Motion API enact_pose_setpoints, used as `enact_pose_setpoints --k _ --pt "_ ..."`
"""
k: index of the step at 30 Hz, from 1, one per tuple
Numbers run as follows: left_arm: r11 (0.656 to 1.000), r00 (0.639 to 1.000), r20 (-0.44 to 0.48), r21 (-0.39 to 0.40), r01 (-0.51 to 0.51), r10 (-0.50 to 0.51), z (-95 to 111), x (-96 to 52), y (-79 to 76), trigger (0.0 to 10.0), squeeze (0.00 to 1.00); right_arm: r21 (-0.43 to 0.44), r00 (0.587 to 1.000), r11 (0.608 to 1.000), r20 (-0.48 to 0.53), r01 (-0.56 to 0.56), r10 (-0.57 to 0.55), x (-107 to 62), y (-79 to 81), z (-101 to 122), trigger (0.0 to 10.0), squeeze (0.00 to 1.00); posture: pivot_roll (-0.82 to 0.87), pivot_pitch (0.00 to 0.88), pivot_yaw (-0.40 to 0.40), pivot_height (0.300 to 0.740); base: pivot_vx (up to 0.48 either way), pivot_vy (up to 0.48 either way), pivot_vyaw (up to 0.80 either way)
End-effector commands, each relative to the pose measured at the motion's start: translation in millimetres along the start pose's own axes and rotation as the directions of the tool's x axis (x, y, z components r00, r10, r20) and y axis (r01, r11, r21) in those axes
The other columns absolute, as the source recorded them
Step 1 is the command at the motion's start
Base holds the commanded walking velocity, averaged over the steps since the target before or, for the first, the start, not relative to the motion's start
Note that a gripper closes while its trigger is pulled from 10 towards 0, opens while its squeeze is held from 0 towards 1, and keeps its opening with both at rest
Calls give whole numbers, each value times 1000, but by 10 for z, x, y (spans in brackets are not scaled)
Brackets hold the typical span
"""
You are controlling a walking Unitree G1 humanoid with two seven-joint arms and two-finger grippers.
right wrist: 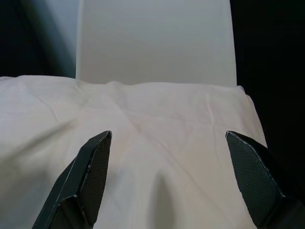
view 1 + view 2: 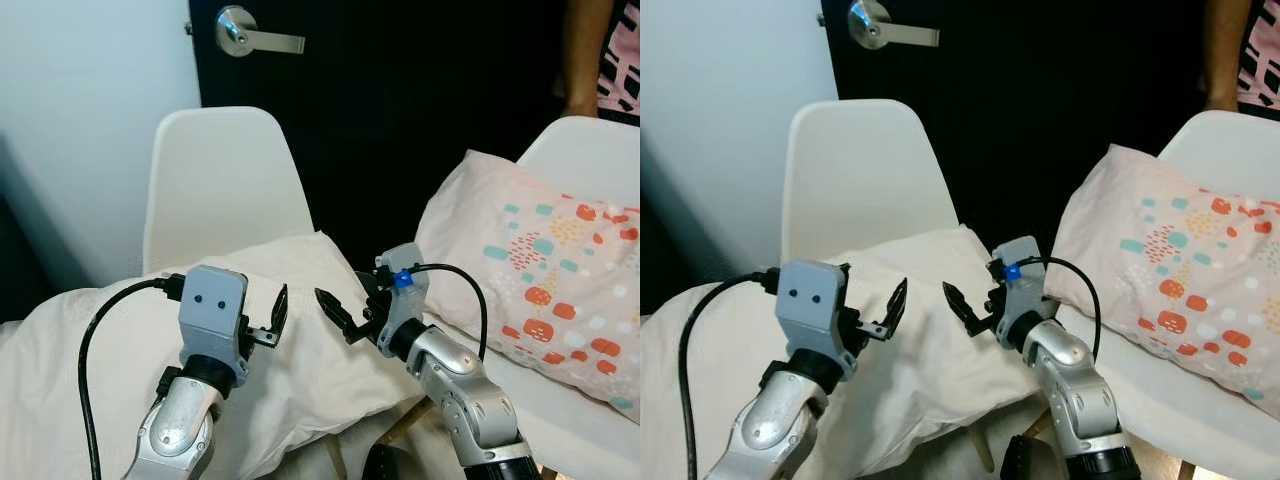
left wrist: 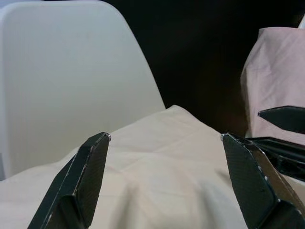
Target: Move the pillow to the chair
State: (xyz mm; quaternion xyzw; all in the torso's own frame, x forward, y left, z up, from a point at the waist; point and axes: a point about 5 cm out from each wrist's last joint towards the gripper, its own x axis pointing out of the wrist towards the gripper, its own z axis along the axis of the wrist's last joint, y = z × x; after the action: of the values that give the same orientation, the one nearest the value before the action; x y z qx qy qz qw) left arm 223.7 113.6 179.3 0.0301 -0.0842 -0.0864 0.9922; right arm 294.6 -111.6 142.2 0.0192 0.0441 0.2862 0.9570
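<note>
A plain cream pillow (image 2: 100, 340) lies on the seat of the left white chair (image 2: 220, 180), its far corner near the chair's right edge. My left gripper (image 2: 272, 318) hovers open just above the pillow's middle, nothing between its fingers (image 3: 90, 167). My right gripper (image 2: 335, 312) is open too, a little to the right over the pillow's right edge, and points toward the left one. The wrist views look across the cream fabric (image 1: 157, 143) to the chair back.
A second white chair (image 2: 590, 145) on the right holds a pink pillow with orange and teal spots (image 2: 540, 260). A dark door with a silver lever handle (image 2: 245, 32) stands behind. A person's arm (image 2: 585, 60) hangs at the top right.
</note>
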Motion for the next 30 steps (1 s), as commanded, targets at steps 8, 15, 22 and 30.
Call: enact_pose_setpoints --k 8,15,22,30 --pt "1000 1000 -6 -6 3 -3 -35 15 -3 10000 0 -9 1000 1000 -4 2 -2 20 -2 -12 10000 0 92 0 -117 586 0 0 0" --pt "1000 1000 -18 2 6 -6 -49 23 -11 10000 0 -6 1000 1000 -4 -3 3 24 2 -13 10000 0 92 0 -116 610 -190 0 0" --pt "1000 1000 -6 -1 6 -6 -41 27 -14 10000 0 -6 1000 1000 -3 -6 6 30 2 -12 10000 0 91 0 -118 639 -274 0 0" --pt "1000 1000 -5 -1 5 -5 -43 31 -16 10000 0 -8 1000 1000 -5 -10 10 31 1 -13 10000 0 91 0 -119 667 0 0 0"
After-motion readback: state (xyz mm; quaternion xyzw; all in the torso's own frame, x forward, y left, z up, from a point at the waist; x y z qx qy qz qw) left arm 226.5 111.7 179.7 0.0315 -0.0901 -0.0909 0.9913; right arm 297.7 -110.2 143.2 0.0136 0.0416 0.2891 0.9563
